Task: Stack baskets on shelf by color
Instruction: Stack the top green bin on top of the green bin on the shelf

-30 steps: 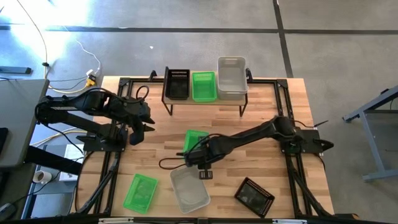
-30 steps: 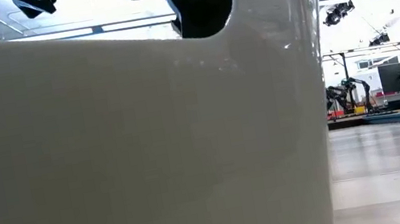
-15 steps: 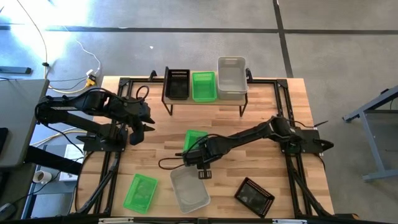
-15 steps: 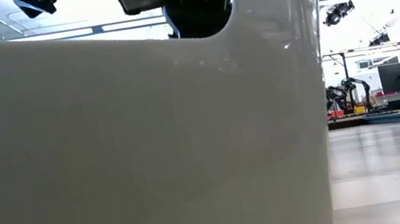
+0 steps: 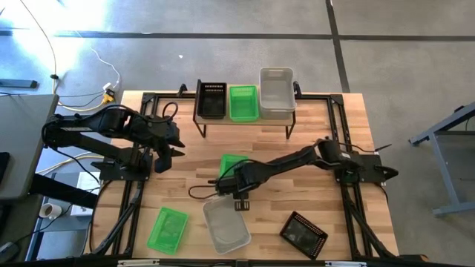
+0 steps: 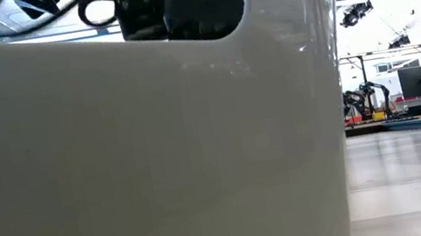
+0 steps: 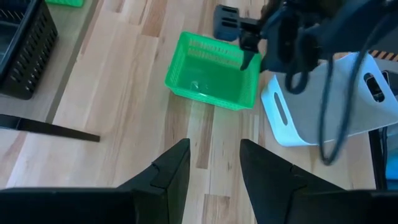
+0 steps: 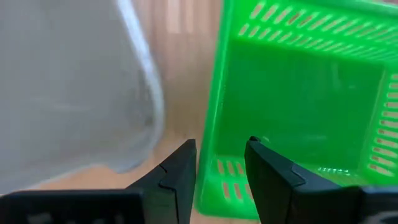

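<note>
Straddling a green basket (image 8: 298, 99) wall, right claw (image 8: 221, 165) (fingers parted); left claw (image 7: 214, 165) likewise parted.

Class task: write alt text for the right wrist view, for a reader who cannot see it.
The right gripper hangs with open jaws over the near wall of a bright green basket; a whitish-clear basket lies beside it on the wooden table.

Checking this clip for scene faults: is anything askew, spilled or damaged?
No spill or visible damage. The loose black basket lies at an angle to the table edge, and a clear basket sits right against the low camera, blocking most of its view.
</note>
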`<state>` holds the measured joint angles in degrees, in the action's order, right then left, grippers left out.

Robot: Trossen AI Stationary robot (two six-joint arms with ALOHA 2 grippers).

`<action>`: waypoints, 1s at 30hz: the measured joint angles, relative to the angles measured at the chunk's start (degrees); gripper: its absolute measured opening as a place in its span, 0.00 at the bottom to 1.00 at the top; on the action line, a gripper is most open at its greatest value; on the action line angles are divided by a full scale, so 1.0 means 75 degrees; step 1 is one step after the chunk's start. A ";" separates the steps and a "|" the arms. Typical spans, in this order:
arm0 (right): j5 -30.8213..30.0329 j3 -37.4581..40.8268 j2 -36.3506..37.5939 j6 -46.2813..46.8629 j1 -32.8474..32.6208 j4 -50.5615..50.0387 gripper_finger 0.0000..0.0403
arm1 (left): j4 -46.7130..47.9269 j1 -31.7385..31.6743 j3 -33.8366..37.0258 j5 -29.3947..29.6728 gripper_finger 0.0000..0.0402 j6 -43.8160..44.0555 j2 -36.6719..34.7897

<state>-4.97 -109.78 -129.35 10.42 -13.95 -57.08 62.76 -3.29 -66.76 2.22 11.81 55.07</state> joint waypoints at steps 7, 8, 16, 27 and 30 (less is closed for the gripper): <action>0.0355 0.0003 -0.0098 -0.0036 0.0177 -0.0061 0.20 | 0.0001 0.0000 0.0000 0.0000 0.32 -0.0001 0.0000; 0.0355 0.0003 -0.0096 -0.0031 0.0185 -0.0048 0.17 | 0.0000 0.0000 0.0000 0.0000 0.32 -0.0001 0.0000; 0.0917 0.0003 -0.0066 -0.0196 0.0173 -0.0065 0.03 | 0.0003 0.0000 0.0000 0.0003 0.32 -0.0029 0.0000; 0.0602 0.0001 0.0422 0.0571 0.0001 -0.0191 0.00 | 0.0003 0.0000 0.0000 0.0023 0.32 -0.0262 0.0000; 0.0396 0.0001 0.0617 0.0762 0.0003 -0.0229 0.00 | 0.0003 0.0000 0.0000 0.0023 0.32 -0.0262 0.0000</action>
<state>-2.00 -109.77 -124.72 16.14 -13.93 -58.80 62.78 -3.29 -66.76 2.39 9.85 55.07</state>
